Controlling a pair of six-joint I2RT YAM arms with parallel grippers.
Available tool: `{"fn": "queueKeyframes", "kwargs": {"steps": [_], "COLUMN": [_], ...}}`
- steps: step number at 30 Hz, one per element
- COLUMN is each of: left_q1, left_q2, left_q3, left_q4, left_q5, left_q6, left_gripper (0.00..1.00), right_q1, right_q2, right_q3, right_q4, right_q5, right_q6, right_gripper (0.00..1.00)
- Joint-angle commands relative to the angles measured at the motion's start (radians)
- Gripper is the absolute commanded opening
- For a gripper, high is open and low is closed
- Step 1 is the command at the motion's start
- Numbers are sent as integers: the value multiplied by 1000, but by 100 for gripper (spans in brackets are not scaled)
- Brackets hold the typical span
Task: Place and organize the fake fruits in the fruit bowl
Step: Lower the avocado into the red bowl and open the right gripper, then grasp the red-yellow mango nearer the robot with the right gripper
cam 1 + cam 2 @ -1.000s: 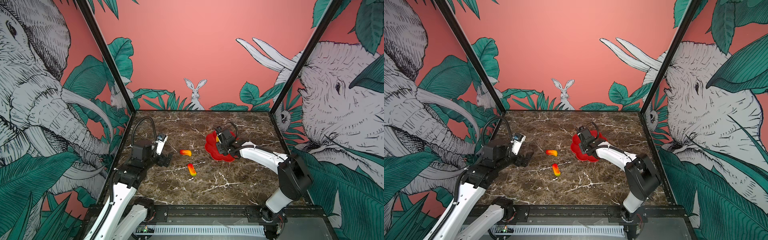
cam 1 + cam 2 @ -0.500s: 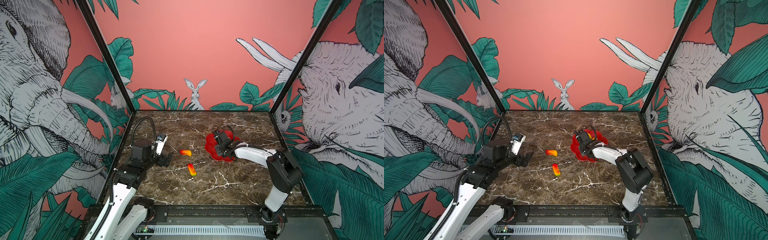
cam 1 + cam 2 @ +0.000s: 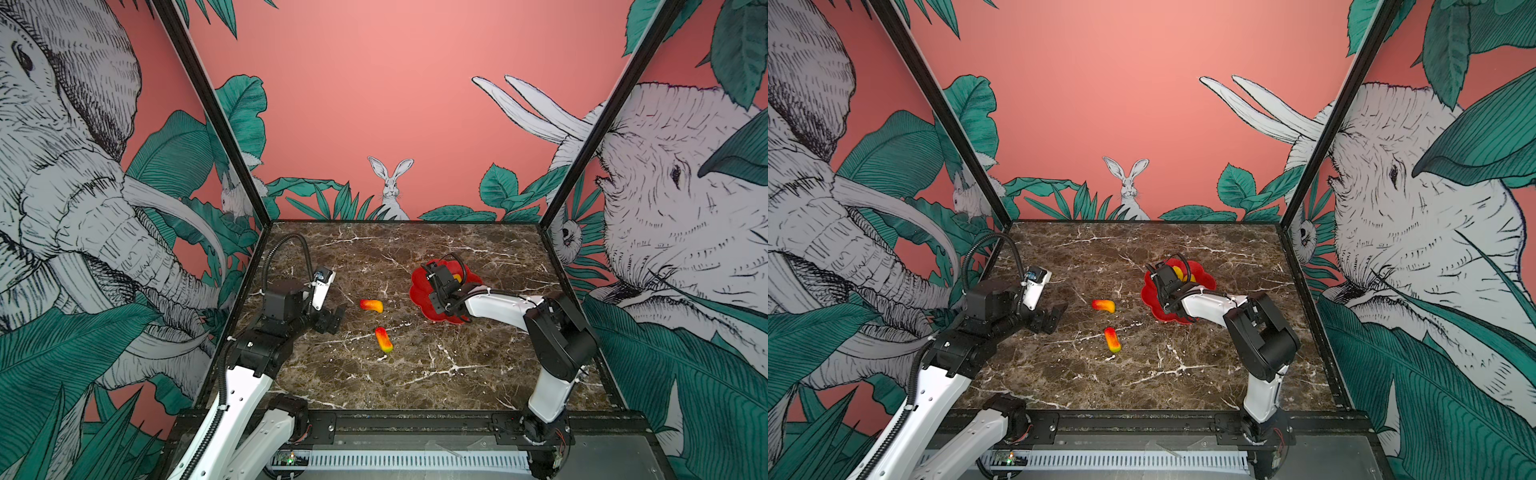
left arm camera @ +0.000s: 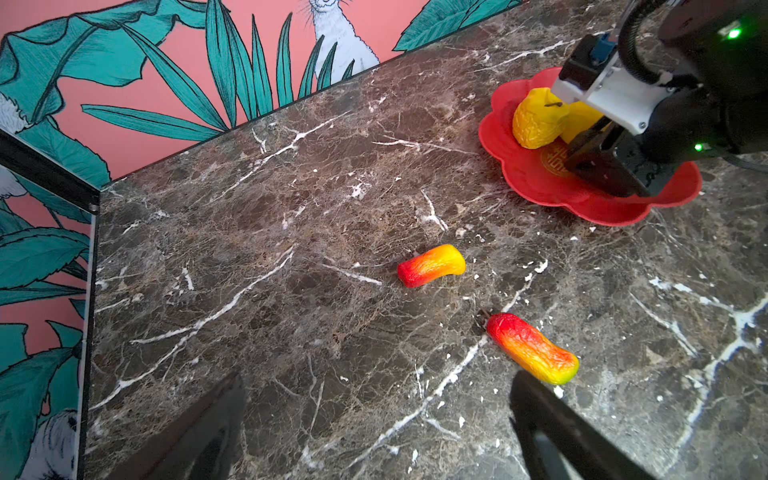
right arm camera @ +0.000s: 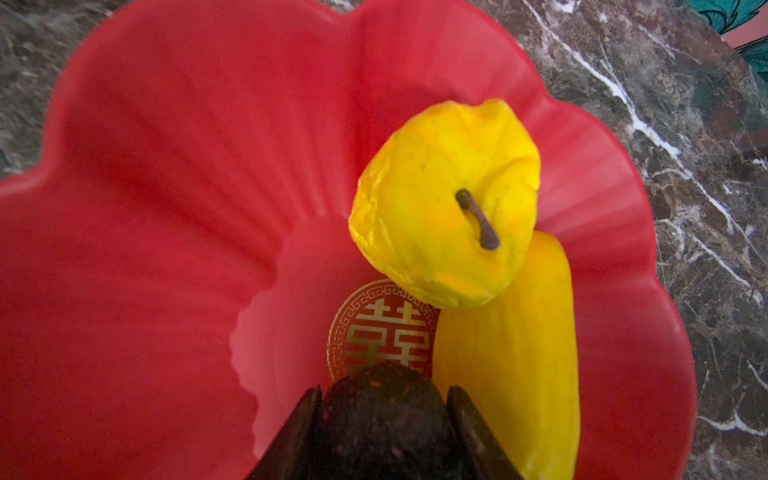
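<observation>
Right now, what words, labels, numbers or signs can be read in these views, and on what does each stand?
"囍", a gold sign in a round fret border, at the centre of the red flower-shaped fruit bowl; the dark fruit hides its lower edge.
No other text anywhere.

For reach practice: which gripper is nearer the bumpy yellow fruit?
Right. Right gripper, around the dark fruit, is over the bowl beside the bumpy yellow fruit; left gripper hangs to the left of both loose fruits.

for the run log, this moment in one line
right gripper: grips dark fruit in bowl | left gripper: open | table: two red-yellow fruits
</observation>
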Motion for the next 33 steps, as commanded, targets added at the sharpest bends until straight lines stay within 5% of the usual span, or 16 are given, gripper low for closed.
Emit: {"fn": "queueKeyframes", "kwargs": {"steps": [1, 6, 20, 25, 27, 33], "left_q1": [7, 8, 8, 7, 7, 7], "left_q2": [1, 4, -1, -7, -10, -8], "left_q3": [-10, -10, -10, -12, -13, -12], "left_q4": [-11, -11, -14, -12, -15, -15], "left_q5": [7, 12, 11, 6, 5, 4], "left_q6": [12, 12, 12, 12, 12, 12], "left_gripper": [100, 100, 100, 100, 100, 100], "right_q1": [-3, -3, -3, 9, 29, 201], "right_q2": [6, -4, -157, -225, -236, -164], "right_q3": [-12, -15, 29, 67, 90, 194], "right_q4": [23, 20, -118, -198, -228, -258], "right_q5": [26, 13, -81, -195, -242, -333], "right_q6": [-14, -13, -15, -16, -22, 5], "right_gripper": [55, 64, 71, 88, 99, 99]}}
